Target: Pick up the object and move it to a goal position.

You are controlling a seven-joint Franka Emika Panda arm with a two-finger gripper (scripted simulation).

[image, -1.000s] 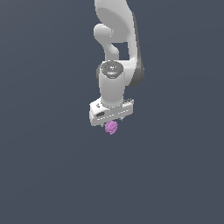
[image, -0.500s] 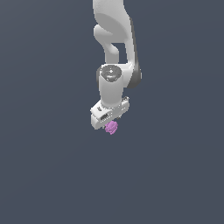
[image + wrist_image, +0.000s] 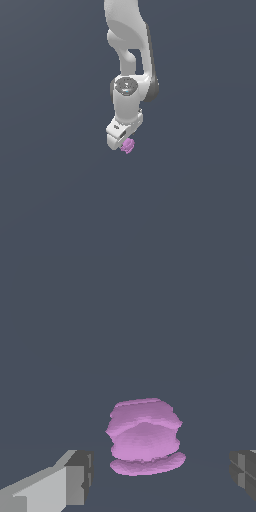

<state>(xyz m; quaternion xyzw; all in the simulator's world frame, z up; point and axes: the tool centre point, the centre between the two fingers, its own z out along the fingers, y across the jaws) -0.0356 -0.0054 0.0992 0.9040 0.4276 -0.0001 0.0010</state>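
The object (image 3: 128, 146) is a small pinkish-purple lumpy blob that shows just under the white hand in the exterior view. In the wrist view the object (image 3: 145, 438) sits between the two fingers with a gap on each side. One grey fingertip (image 3: 77, 476) is nearer to it than the other fingertip (image 3: 244, 473). My gripper (image 3: 125, 144) is open around the object and neither pad touches it. In the wrist view the gripper (image 3: 161, 479) straddles the blob's lower part. Whether the blob rests on the ground I cannot tell.
A plain dark grey surface fills both views. The white arm (image 3: 127, 60) rises straight above the hand to the top of the exterior view. No goal marker or other object shows.
The hand has twisted about its vertical axis over the object and the arm above it has shifted slightly. The object has stayed in place.
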